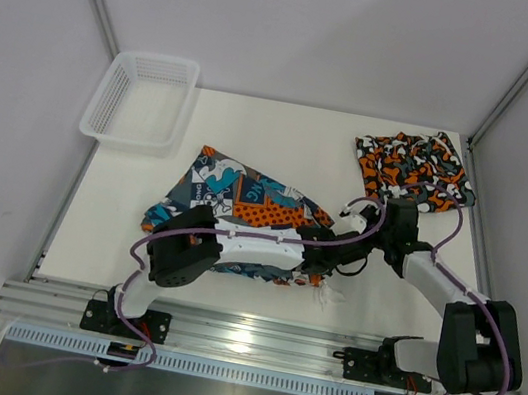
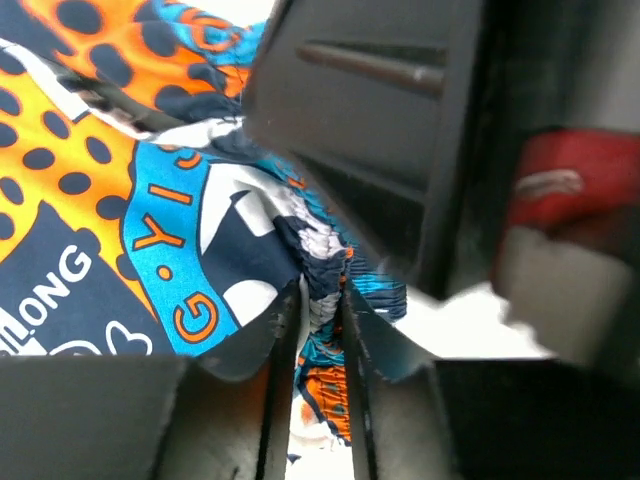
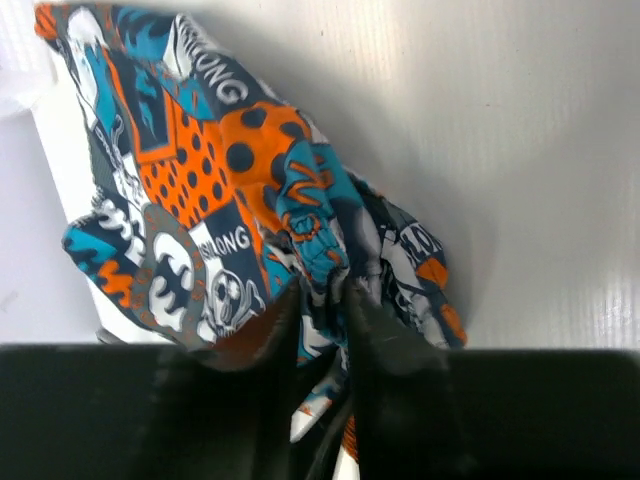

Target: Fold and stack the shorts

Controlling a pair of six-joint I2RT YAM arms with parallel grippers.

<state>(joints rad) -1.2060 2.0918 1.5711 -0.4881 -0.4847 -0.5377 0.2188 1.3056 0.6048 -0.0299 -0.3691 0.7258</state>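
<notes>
The blue-teal, orange and white cartoon-print shorts (image 1: pixel 243 199) lie crumpled in the middle of the table, partly under my left arm. The orange, black, grey and white camouflage shorts (image 1: pixel 416 167) lie folded at the back right. Both grippers meet at the cartoon shorts' right edge. In the left wrist view my left gripper (image 2: pixel 320 300) is shut on a bunched, gathered edge of the cartoon shorts (image 2: pixel 150 230). From the right wrist view, my right gripper (image 3: pixel 322 300) also pinches a fold of the cartoon shorts (image 3: pixel 200 200). In the top view they are the left gripper (image 1: pixel 330 267) and right gripper (image 1: pixel 353 256).
A white plastic mesh basket (image 1: pixel 142 98) stands at the back left corner of the white table (image 1: pixel 285 135). White enclosure walls close in the left, back and right sides. An aluminium rail (image 1: pixel 251 337) carrying both arm bases runs along the near edge.
</notes>
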